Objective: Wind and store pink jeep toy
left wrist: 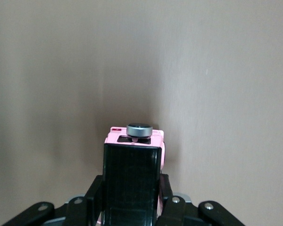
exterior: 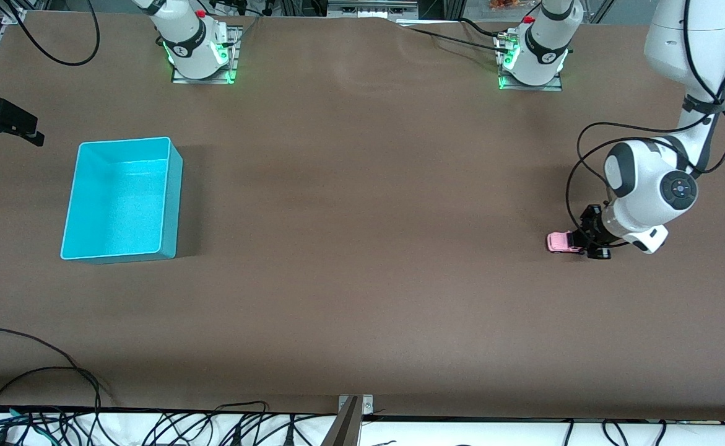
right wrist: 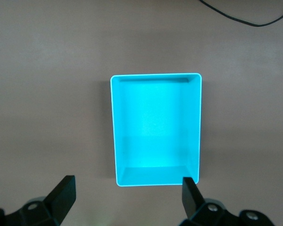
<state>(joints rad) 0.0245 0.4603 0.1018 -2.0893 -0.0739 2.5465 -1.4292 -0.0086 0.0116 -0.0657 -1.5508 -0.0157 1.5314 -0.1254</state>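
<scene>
The pink jeep toy (exterior: 558,241) is low at the table, toward the left arm's end. My left gripper (exterior: 582,243) is shut on it from above. In the left wrist view the jeep's pink body (left wrist: 114,137) and its black roof sit between the fingers (left wrist: 95,193) of my left gripper (left wrist: 131,188), with a grey spare wheel at its end. The turquoise bin (exterior: 170,198) stands empty toward the right arm's end. My right gripper (exterior: 9,124) hangs open and empty, high near the bin; in the right wrist view it (right wrist: 129,188) shows above the bin (right wrist: 155,75).
Brown table surface runs between the jeep and the bin. Black cables (exterior: 576,161) lie along the table's edge nearest the front camera (exterior: 59,371) and loop round the left arm. The arm bases (exterior: 198,56) stand along the table's edge farthest from the front camera.
</scene>
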